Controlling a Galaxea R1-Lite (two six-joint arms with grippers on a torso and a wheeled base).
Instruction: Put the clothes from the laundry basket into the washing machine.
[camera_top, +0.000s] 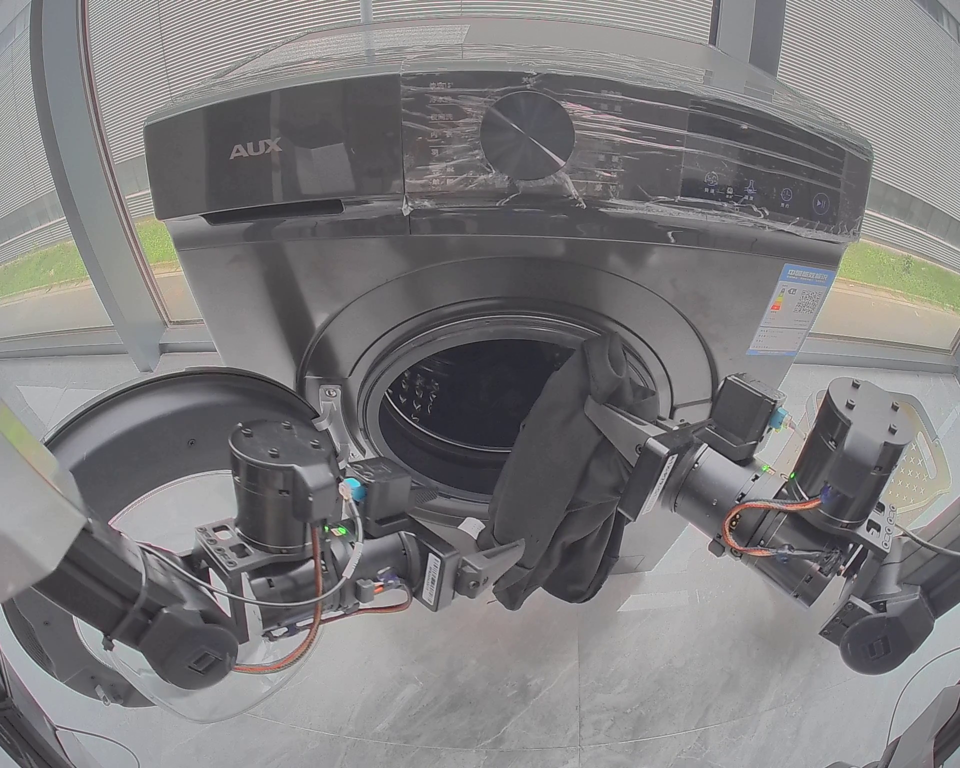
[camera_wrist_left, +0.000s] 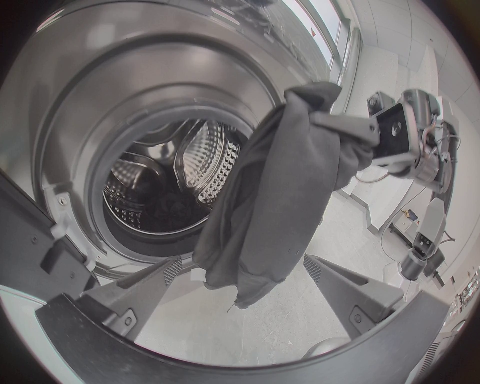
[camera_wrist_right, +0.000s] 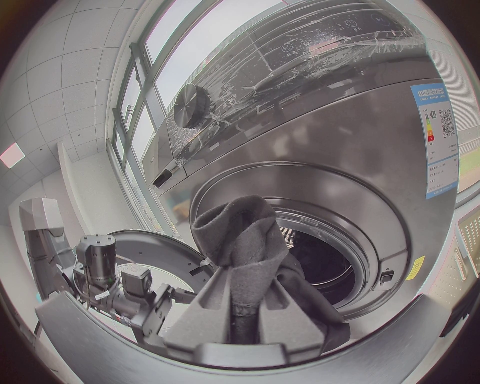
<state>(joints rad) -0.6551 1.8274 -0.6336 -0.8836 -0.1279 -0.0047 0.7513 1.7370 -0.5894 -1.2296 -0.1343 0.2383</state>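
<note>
Progress: mid-task, by the look of it. Open washing machine (camera_top: 500, 250), door (camera_top: 150, 440) standing wide on the robot's left, drum mouth (camera_top: 455, 400) partly free. One dark grey garment (camera_top: 565, 480) hanging in the air right before the mouth's right-hand part, not yet inside. Low in the drum (camera_wrist_left: 200, 160), a dark heap (camera_wrist_left: 172, 210): probably clothing already loaded, too dim to confirm. Behind the right arm, possibly the laundry basket (camera_top: 925, 470), pale and perforated, contents hidden. Left to do, on this reading: carry the piece through the mouth, let go, then fetch whatever remains in the basket.

Garment against jaws:
- Grip by right jaws: clenched on the upper fold, cloth pinched between the fingers (camera_wrist_right: 295, 320), a bunched knob of fabric (camera_wrist_right: 240, 225) standing up past the tips. Rest of the cloth draped down and toward the robot's left.
- Lower down, left jaws: released, spread wide, grasping nothing. Placed at the garment's bottom hem (camera_wrist_left: 245, 295). From the left wrist, hem dangling out beyond the tips, in line with the gap. From the head, nearest tip at or against the cloth's lower edge; contact not certain.

Judgement: long hanging tail likely to snag on the mouth's rim unless pushed in deep; left jaws well placed to help feed it.
</note>
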